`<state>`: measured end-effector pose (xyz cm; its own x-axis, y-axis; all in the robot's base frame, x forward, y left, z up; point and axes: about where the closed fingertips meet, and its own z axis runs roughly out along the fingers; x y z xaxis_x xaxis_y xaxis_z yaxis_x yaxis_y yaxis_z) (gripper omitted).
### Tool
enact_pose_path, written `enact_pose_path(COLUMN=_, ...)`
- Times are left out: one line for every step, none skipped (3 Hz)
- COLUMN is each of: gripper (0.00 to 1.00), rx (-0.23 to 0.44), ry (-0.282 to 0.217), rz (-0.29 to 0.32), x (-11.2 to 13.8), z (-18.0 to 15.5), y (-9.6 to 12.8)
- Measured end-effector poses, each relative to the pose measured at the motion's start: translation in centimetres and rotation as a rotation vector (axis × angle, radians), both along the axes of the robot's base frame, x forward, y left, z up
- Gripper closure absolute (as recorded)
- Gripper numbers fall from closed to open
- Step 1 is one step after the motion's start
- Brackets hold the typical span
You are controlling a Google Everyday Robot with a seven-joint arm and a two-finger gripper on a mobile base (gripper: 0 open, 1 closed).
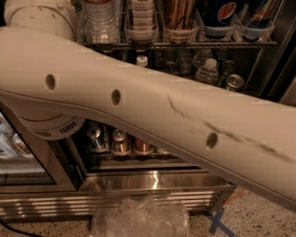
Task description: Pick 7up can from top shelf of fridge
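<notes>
Here, the white arm [162, 115] is nearest and crosses the view from the right edge up to the top left corner. The gripper is beyond that corner, out of view, so its state cannot be told. Lower, crumpled clear plastic [138, 217] lies at the bottom edge, before the fridge [152, 183]. Inside, 3 cans [121, 142] stand on a low rack. At the top edge, the top shelf [185, 45] carries clear cups [99, 23] and Pepsi cans [221, 14]. I cannot tell where the 7up can is.
</notes>
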<state>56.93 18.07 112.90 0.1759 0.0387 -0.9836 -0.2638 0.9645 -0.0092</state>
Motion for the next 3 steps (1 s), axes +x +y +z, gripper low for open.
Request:
enact_pose_path(gripper=1.00, rx=0.044, ry=0.044, rz=0.099, x=-2.3, z=-1.9, y=-0.7)
enact_pose_path(gripper=1.00, rx=0.082, ry=0.064, rz=0.162, x=-4.1, z=-3.2, y=-1.3)
enact_pose_path(gripper=1.00, rx=0.126, ry=0.076, rz=0.164, x=-5.6, z=-4.5, y=-2.4)
